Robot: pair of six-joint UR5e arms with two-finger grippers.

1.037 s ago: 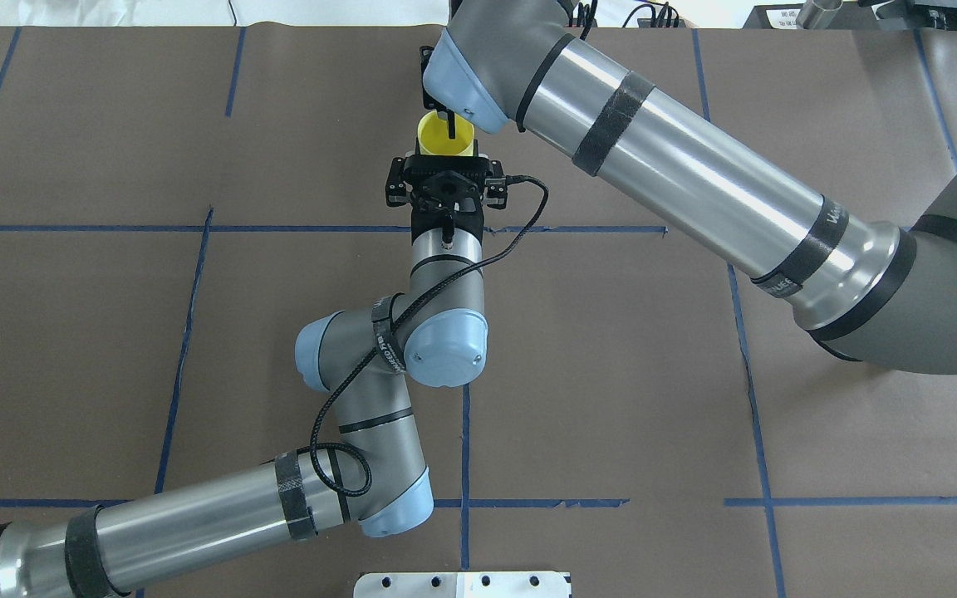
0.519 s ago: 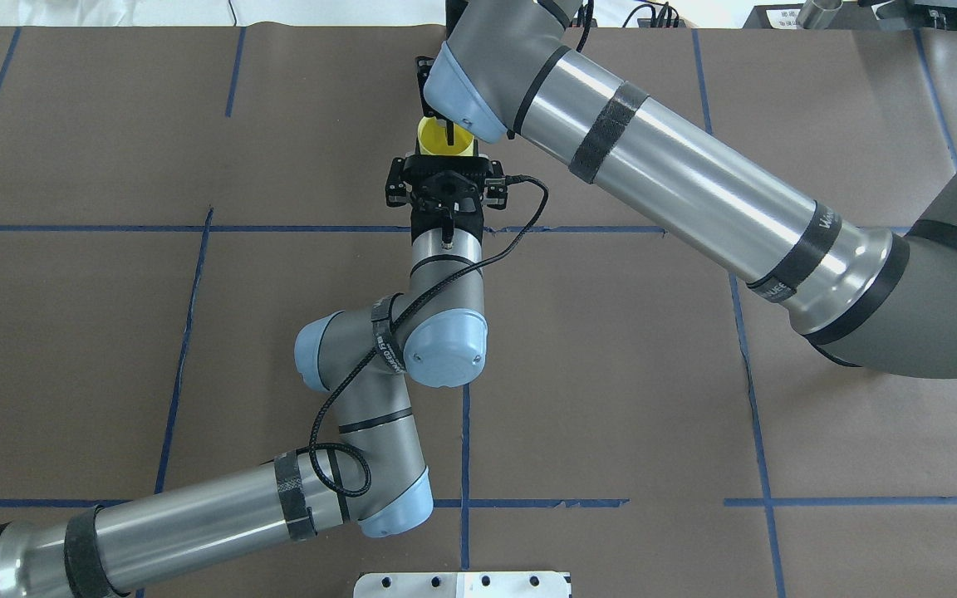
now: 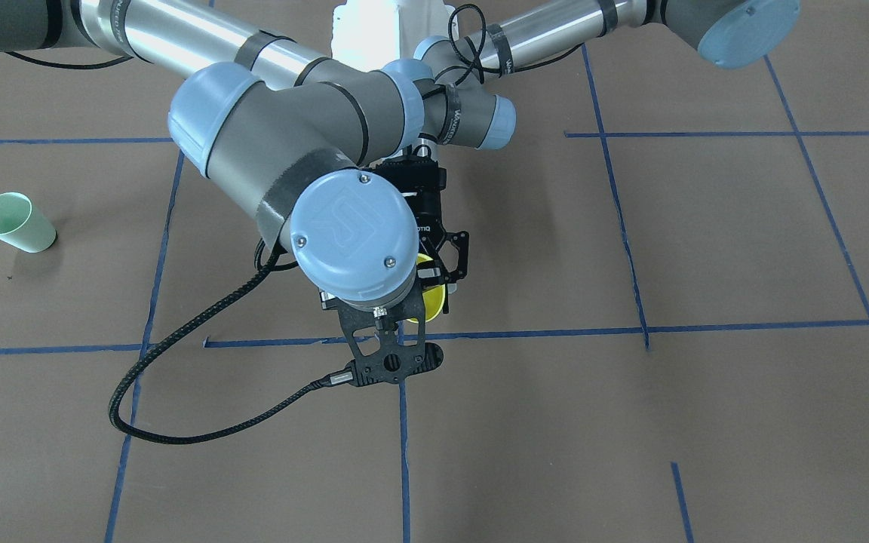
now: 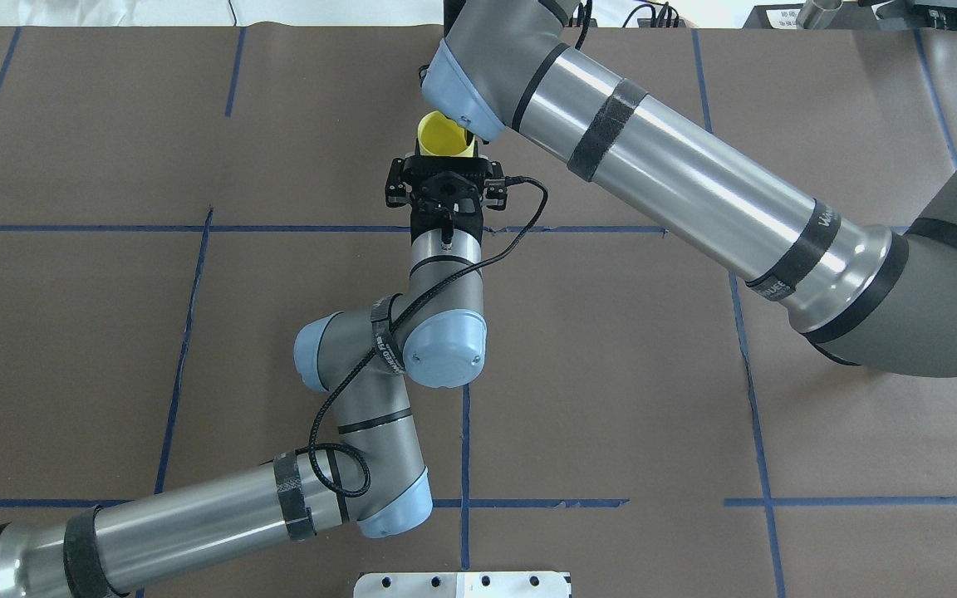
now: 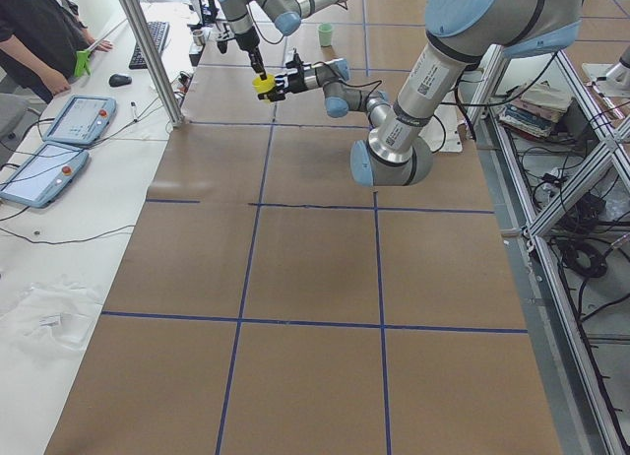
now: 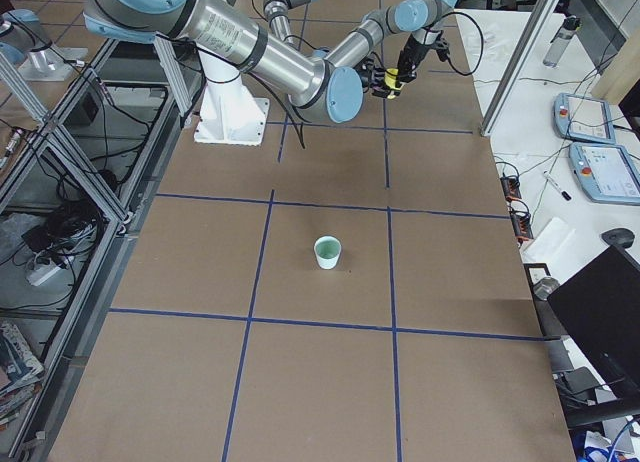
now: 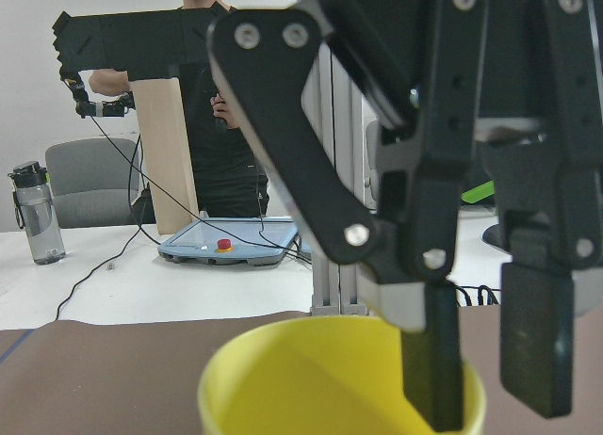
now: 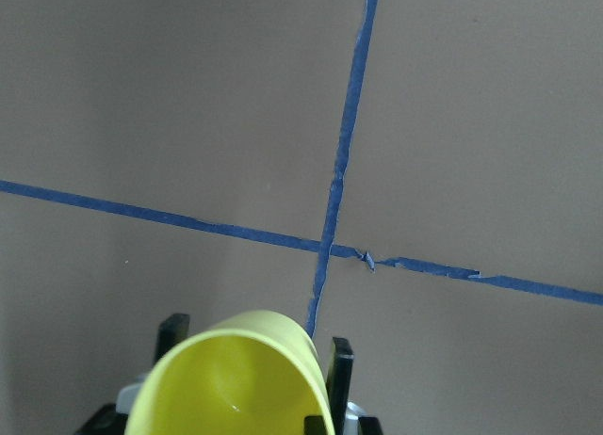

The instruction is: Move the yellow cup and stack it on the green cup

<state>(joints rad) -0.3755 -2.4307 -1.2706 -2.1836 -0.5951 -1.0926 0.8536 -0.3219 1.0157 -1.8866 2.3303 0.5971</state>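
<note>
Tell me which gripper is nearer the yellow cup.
Left. The left gripper is clamped on the yellow cup by its sides; the right gripper straddles its rim from above, one finger inside, one outside, apparently not touching.

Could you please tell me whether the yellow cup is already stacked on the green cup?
No, the yellow cup is held in the air, far from the green cup, which stands alone.

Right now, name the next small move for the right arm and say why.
Probably close the right gripper on the wall of the yellow cup: its fingers straddle the rim, one inside, one outside, seemingly not yet clamped, while the left gripper holds the cup in the air.
</note>
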